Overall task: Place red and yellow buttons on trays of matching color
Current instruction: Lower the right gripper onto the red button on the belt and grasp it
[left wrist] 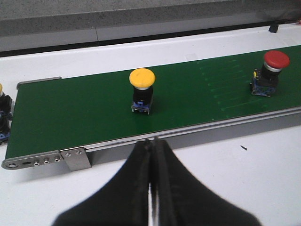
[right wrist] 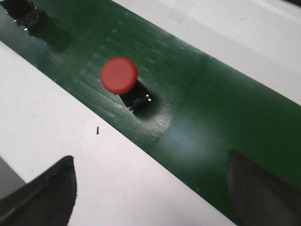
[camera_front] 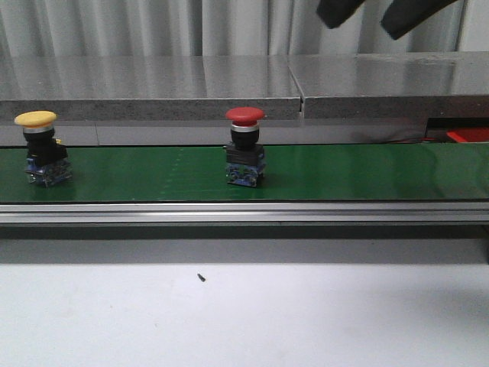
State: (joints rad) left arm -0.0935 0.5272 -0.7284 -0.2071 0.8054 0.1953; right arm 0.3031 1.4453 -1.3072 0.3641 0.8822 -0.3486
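A red button (camera_front: pixel 244 145) stands upright mid-belt, and a yellow button (camera_front: pixel 35 145) stands at the belt's left. My right gripper (camera_front: pixel 374 15) hangs high above the belt, to the right of the red button, open and empty. In its wrist view the red button (right wrist: pixel 120 76) lies ahead of the wide-apart fingers (right wrist: pixel 47 197). My left gripper (left wrist: pixel 153 141) is shut and empty over the white table, just short of the belt rail, facing the yellow button (left wrist: pixel 142 89); the red button (left wrist: pixel 270 70) is further along. The yellow tray is out of view.
The green conveyor belt (camera_front: pixel 367 172) runs across, with an aluminium rail (camera_front: pixel 244 212) in front. A red strip (camera_front: pixel 467 135) shows behind it at far right; I cannot tell whether it is a tray. Another button (left wrist: pixel 3 113) sits beyond the belt's end. White table (camera_front: pixel 244 313) lies in front.
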